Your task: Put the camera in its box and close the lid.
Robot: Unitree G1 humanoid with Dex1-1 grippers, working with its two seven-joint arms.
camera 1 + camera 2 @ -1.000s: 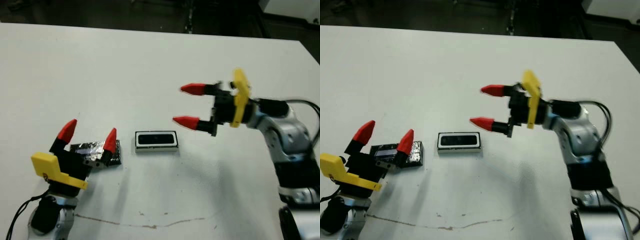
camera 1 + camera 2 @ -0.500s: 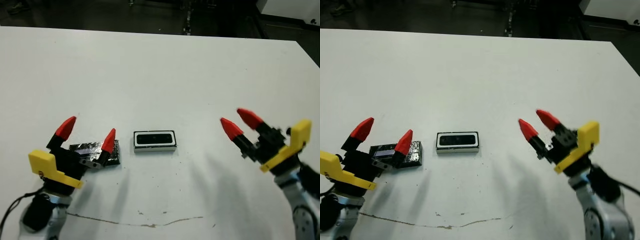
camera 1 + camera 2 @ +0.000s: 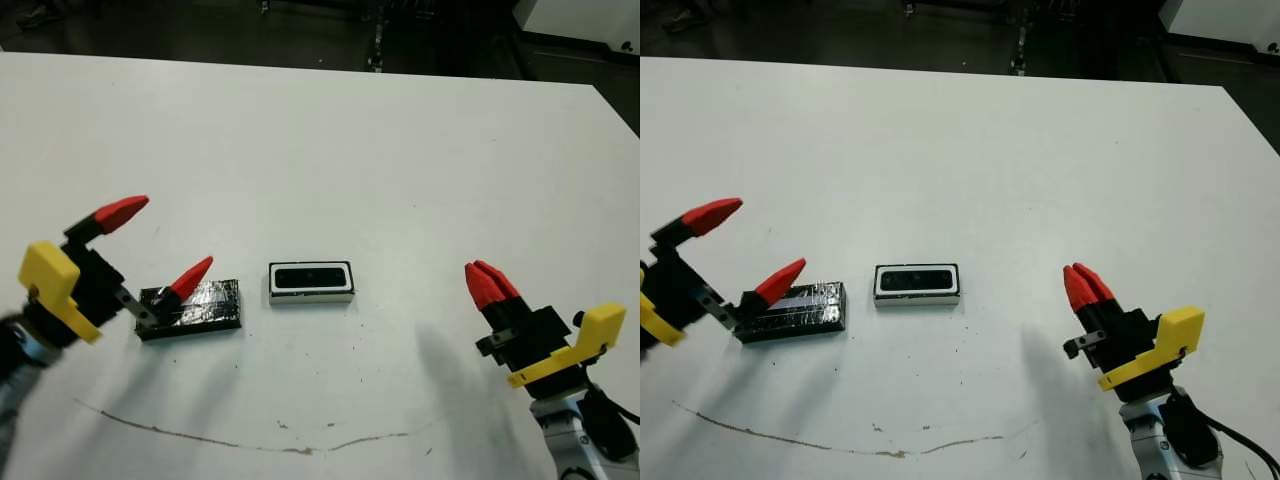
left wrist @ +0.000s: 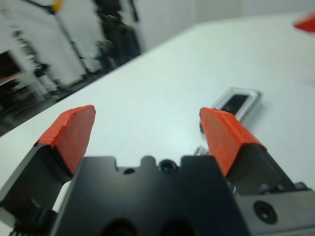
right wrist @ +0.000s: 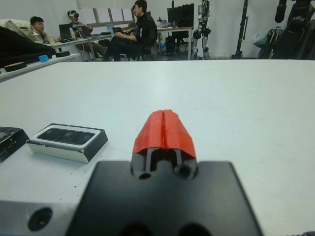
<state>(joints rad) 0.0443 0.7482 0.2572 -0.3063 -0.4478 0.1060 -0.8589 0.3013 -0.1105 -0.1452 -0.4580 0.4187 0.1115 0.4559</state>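
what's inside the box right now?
The camera lies flat inside the box, glossy face up, filling most of it. The tray floor beneath it is covered. The lid lies apart, beside the box.

lid (image 3: 192, 305): near end behind left hand (image 3: 150, 255) finger | left arm: cut by frame edge

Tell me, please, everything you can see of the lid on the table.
The lid is a flat black rectangular slab with a shiny, crinkled silvery foil-like top. It lies flat on the white table, beside the box on the robot's left, apart from it and not covering it. The left gripper is open, one red fingertip over the lid's near-left end; whether it touches cannot be told. Nothing rests on the lid.
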